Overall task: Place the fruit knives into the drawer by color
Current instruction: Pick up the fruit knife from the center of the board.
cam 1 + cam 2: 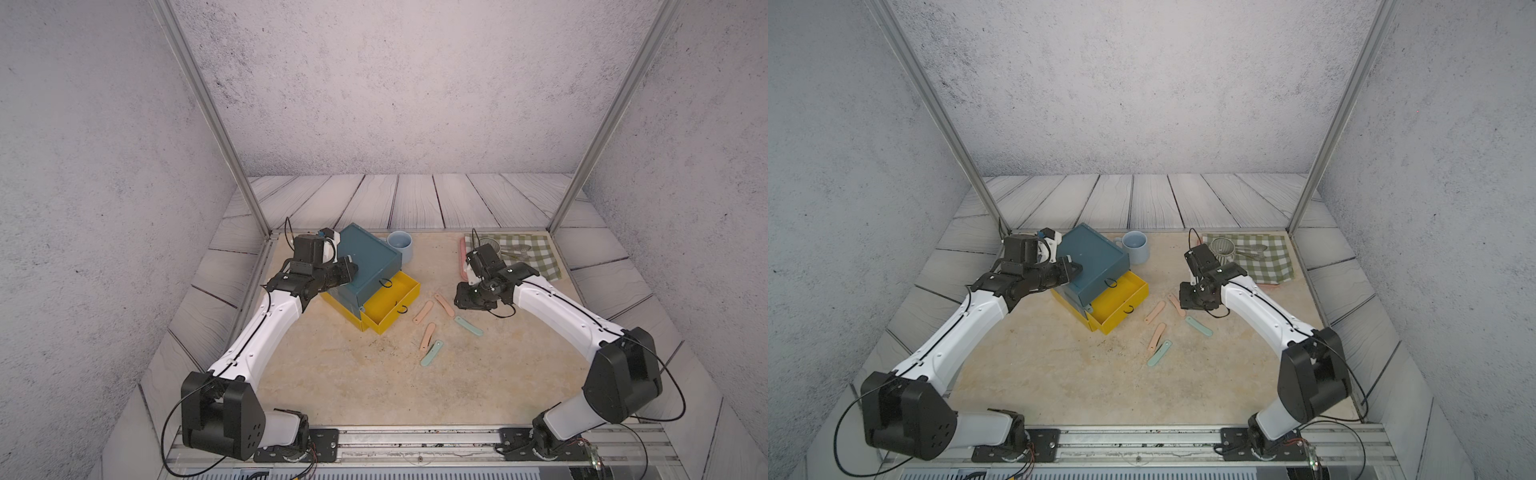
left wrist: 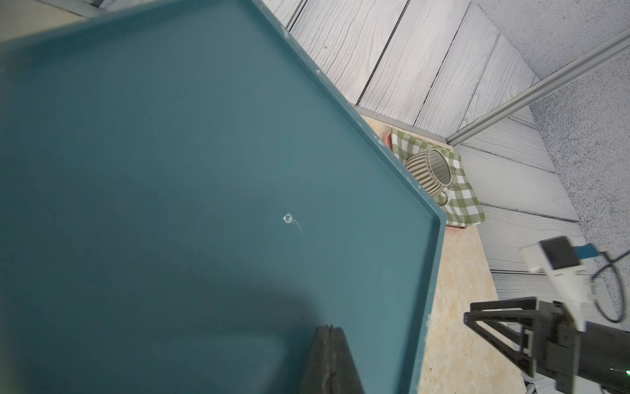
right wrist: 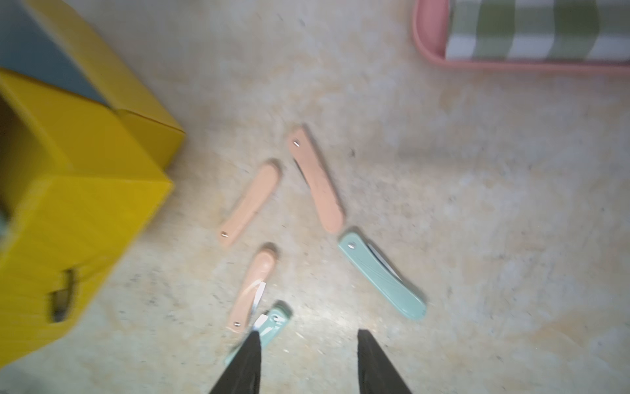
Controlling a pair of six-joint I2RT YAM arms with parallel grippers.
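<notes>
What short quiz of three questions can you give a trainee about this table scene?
1. How many peach-pink flat fruit knives lie on the beige tabletop?
2. True or false: the left hand is shut, above the dark teal top of the small two-drawer chest.
3. The right hand is: A) open and empty; B) shut on a mint-teal knife; C) shut on a pale blue cup.
Key: 1) three; 2) true; 3) A.
</notes>
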